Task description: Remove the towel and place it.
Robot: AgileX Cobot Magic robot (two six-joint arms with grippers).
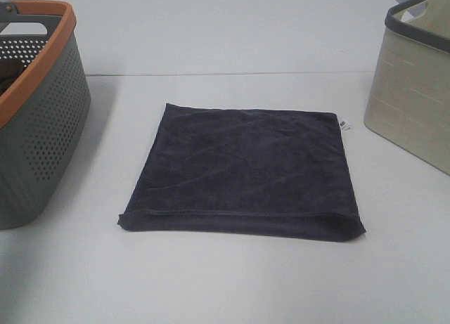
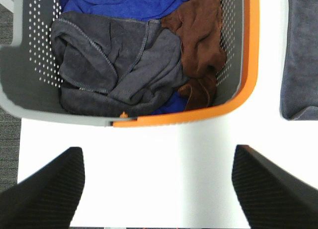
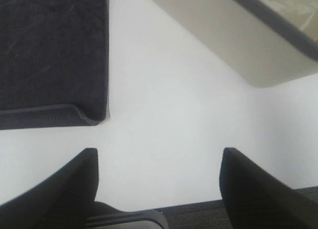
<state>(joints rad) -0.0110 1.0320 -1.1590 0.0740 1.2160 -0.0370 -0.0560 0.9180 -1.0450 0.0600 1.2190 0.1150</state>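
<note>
A dark navy towel (image 1: pixel 242 171) lies folded flat in the middle of the white table; its edge shows in the left wrist view (image 2: pixel 299 55) and its corner in the right wrist view (image 3: pixel 52 55). Neither gripper shows in the exterior view. My left gripper (image 2: pixel 158 189) is open and empty above the table beside the grey basket. My right gripper (image 3: pixel 158 184) is open and empty above bare table between the towel's corner and the beige bin.
A grey perforated basket with an orange rim (image 1: pixel 39 106) stands at the left; it holds grey (image 2: pixel 117 65), brown (image 2: pixel 198 38) and blue (image 2: pixel 124 1) cloths. A beige bin with a dark rim (image 1: pixel 415 85) stands at the right, also in the right wrist view (image 3: pixel 233 35).
</note>
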